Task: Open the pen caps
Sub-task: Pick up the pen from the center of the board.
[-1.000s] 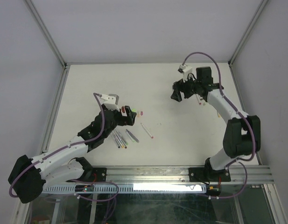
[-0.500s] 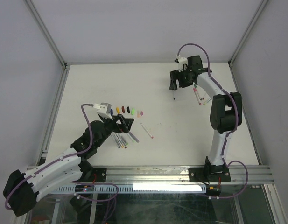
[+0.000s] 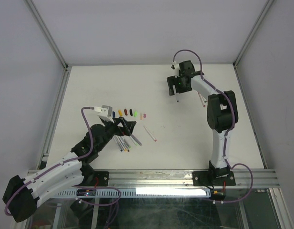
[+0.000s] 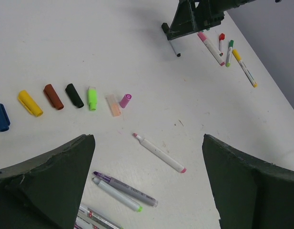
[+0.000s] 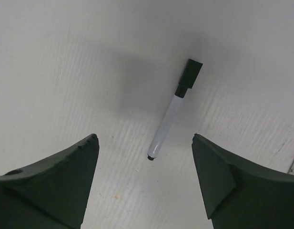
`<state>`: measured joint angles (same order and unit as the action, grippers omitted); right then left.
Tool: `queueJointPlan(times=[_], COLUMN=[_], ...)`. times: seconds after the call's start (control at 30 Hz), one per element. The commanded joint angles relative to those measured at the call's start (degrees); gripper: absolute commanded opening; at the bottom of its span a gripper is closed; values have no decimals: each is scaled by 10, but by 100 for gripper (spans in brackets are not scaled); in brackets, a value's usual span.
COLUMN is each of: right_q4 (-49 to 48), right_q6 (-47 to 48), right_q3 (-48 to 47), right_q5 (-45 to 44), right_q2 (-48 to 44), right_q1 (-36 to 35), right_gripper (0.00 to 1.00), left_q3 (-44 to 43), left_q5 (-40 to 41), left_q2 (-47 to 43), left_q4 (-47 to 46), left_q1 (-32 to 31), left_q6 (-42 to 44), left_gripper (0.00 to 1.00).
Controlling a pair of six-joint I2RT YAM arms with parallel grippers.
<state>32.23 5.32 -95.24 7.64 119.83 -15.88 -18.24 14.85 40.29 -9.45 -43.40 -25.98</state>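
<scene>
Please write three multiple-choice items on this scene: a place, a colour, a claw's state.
1. The white pen with a black end is: A) below the right claw; B) gripped in the right claw; C) across the black cap.
2. The cap between the black cap and the pale orange cap is: A) blue; B) green; C) red.
3. The right claw is: A) shut on a pen; B) shut on a cap; C) open, empty.
1A, it lies free under the claw; 2B, the green cap sits there; 3C, its fingers stand wide apart.

The left pincer (image 3: 130,127) and right pincer (image 3: 174,89) both gape wide, empty.
</scene>
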Motion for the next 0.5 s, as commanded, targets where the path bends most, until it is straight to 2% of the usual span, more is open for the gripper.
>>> queueJointPlan(times=[0.0, 0.1, 0.23, 0.47], right_q4=[-23, -26, -17, 3], right_q6=[-27, -39, -44, -33], right_q3=[-37, -41, -64, -92], right_q5=[-56, -73, -80, -92], right_q2=[14, 26, 53, 88], right_q1=[-9, -10, -13, -13], right_gripper=[80, 78, 63, 45], left_q3=[1, -1, 0, -2], left_q5=[5, 6, 8, 7], left_q2=[-9, -10, -9, -9], left_q4=[-27, -24, -23, -17], left_q1=[4, 4, 3, 4], left_q6=[0, 1, 1, 0], left_gripper=[99, 99, 99, 99])
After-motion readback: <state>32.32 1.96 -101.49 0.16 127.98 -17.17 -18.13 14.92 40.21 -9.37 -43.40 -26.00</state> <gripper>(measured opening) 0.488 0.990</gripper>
